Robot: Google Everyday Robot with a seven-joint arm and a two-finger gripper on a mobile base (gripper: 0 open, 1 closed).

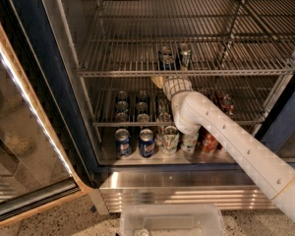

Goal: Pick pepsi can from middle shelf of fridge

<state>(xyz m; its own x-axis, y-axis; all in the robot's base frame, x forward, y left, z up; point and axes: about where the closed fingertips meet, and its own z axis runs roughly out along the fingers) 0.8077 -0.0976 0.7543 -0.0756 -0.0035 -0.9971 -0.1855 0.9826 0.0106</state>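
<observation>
The fridge [37,68] stands open in front of me. The pepsi can [166,59], dark blue with a silver top, stands farther back on the middle shelf [118,58], a chrome wire rack. A second, lighter can [185,54] stands just right of it. My gripper [158,80] is at the end of the white arm [226,136] that comes in from the lower right. It reaches in under the upper shelf's front rail, just below and slightly left of the pepsi can, partly hidden by the rail. It holds nothing that I can see.
Rows of silver-topped cans stand on the floor, seen through the lower wire shelf. The steel floor holds two blue cans [123,142], white-and-green cans [170,139] and red cans [209,141]. The glass door [19,132] is open at left. A clear plastic bin [172,221] lies below.
</observation>
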